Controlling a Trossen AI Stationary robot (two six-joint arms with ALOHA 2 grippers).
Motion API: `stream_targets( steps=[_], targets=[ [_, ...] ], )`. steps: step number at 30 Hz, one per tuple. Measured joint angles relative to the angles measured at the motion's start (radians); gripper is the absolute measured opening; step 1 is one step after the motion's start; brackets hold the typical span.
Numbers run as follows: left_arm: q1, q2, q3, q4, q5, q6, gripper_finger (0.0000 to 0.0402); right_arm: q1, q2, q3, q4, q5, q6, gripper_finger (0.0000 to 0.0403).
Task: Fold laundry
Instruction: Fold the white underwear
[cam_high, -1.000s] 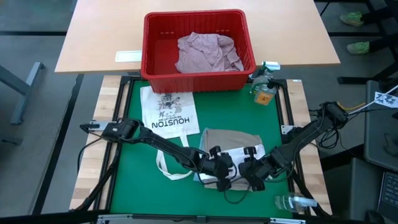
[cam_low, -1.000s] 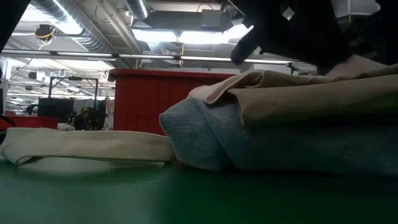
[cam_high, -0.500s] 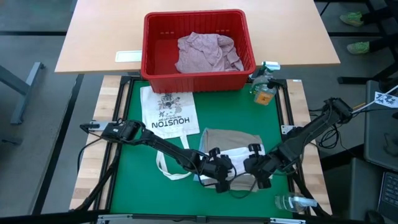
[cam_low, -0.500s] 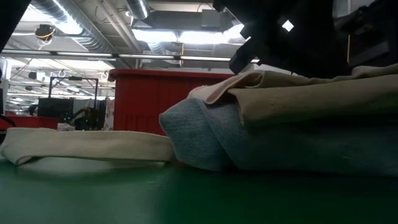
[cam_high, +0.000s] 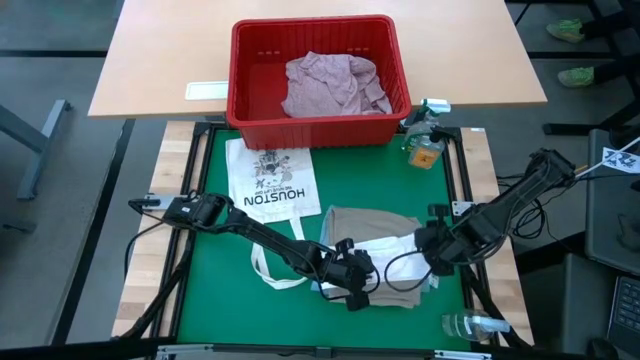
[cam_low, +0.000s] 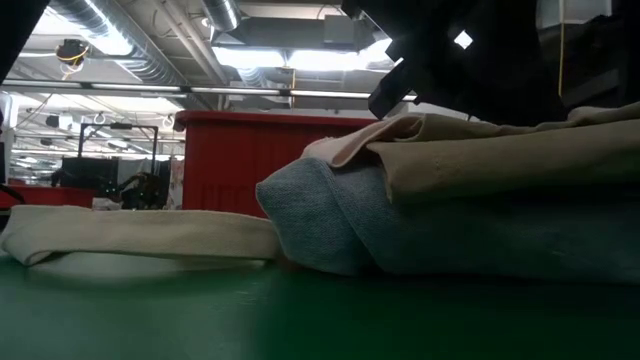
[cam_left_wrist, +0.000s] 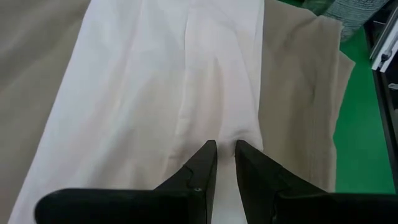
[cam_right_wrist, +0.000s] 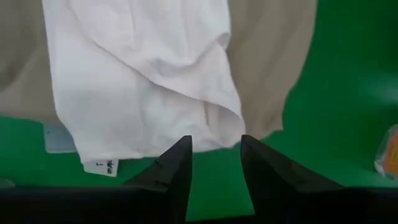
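The left gripper (cam_high: 352, 289) presses down on a white garment (cam_left_wrist: 161, 93), its fingers narrowed to a thin gap with a fold of the cloth between the tips. This garment lies on a tan cloth piece (cam_high: 372, 222) stacked on folded blue cloth. The right gripper (cam_right_wrist: 214, 163) hovers just off the white garment's edge, fingers apart and holding nothing.

so I count one red basket (cam_high: 318, 80), one pink shirt (cam_high: 335, 85) in it, one tote bag (cam_high: 272, 180), two spray bottles (cam_high: 427, 128) (cam_high: 470, 327), two robot arms (cam_high: 260, 232) (cam_high: 500, 210).
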Motion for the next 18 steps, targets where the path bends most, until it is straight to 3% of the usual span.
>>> stream_targets(
  steps=[5,12,18],
  targets=[
    [0.0,-0.001,0.0,0.0,0.0,0.0,0.0055,-0.012,-0.036,-0.044,0.015,0.002,0.002,0.0135],
    [0.0,-0.001,0.0,0.0,0.0,0.0,0.0055,-0.13,-0.043,-0.159,0.04,-0.097,-0.003,0.0135],
    [0.0,-0.001,0.0,0.001,0.0,0.0,0.0055,-0.222,-0.043,-0.192,0.098,-0.185,-0.115,0.0135]
  ],
)
